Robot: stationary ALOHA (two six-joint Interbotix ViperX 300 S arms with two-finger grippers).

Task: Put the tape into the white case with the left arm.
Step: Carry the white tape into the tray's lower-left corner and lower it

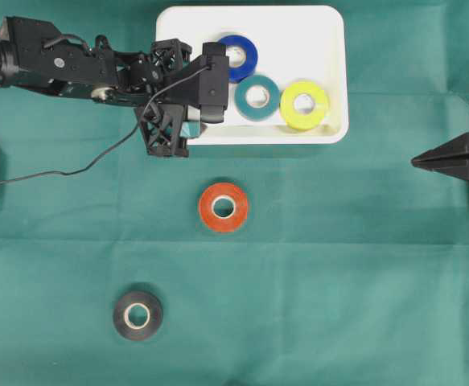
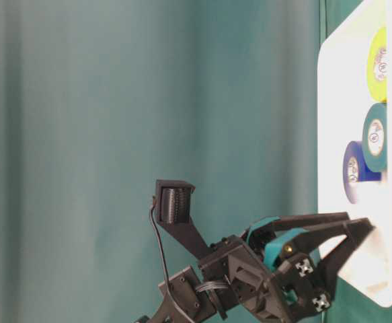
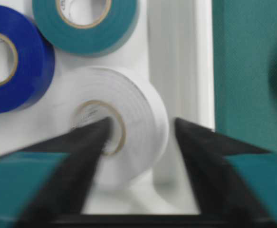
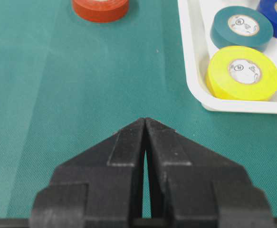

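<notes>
White case [image 1: 322,32]: blue [image 1: 238,56], teal [image 1: 257,97], yellow [image 1: 304,104] and white rolls [image 3: 119,137]. Green cloth [image 1: 363,265]: orange [image 1: 224,207] and black rolls [image 1: 137,315].

A green cloth [image 1: 363,273] covers the table. On it lies an orange roll of tape [image 1: 224,207], flat, hole upward. Well apart from it, toward the near left corner, a black roll of tape [image 1: 137,315] also lies flat.

Green-clothed table [image 1: 339,281]: white case [image 1: 331,48], two rolls.
</notes>
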